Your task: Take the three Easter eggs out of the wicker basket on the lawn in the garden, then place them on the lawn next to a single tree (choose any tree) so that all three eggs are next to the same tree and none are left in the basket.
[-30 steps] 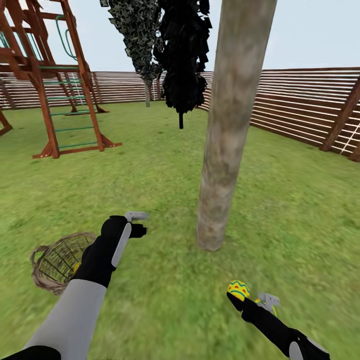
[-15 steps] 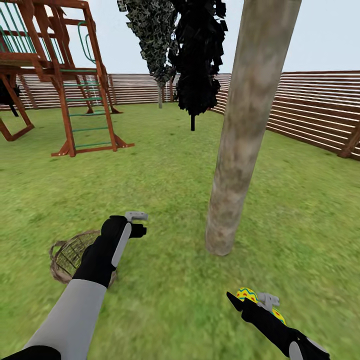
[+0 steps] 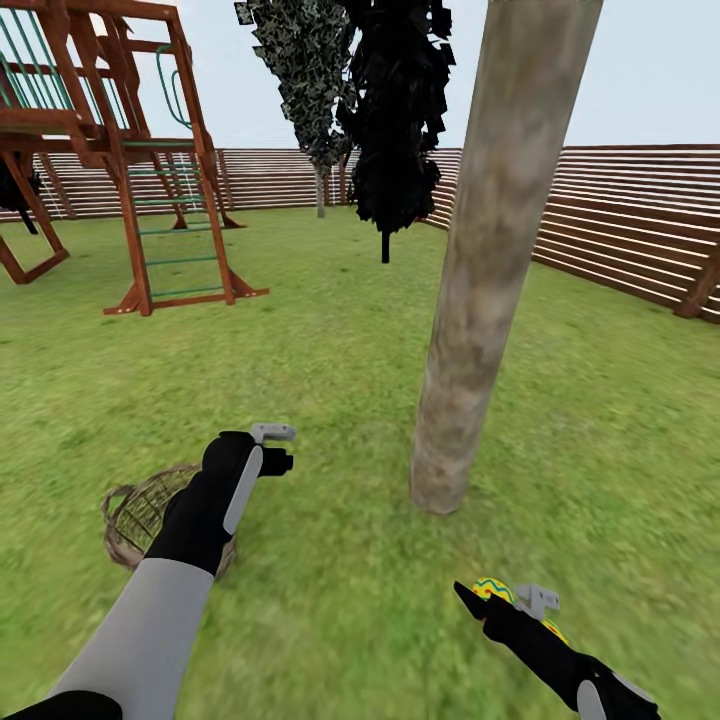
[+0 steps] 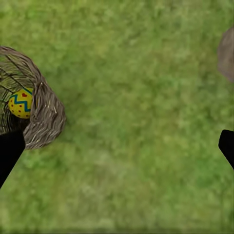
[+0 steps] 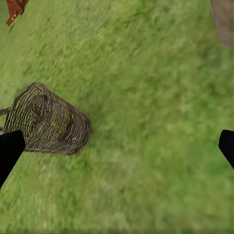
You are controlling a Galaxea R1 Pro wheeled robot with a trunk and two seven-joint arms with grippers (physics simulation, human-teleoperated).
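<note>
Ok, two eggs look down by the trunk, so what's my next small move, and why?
Probably swing the open left pincer over to the wicker basket. One egg lies inside it, while two eggs lie on the lawn near the tree.

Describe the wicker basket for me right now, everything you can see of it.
The wicker basket is tan-brown open weave, round, with a loop handle, standing upright on the lawn beside the left arm, which partly hides it in the head view. One egg, yellow with blue zigzag and red marks, sits inside. Neither gripper touches it.
</note>
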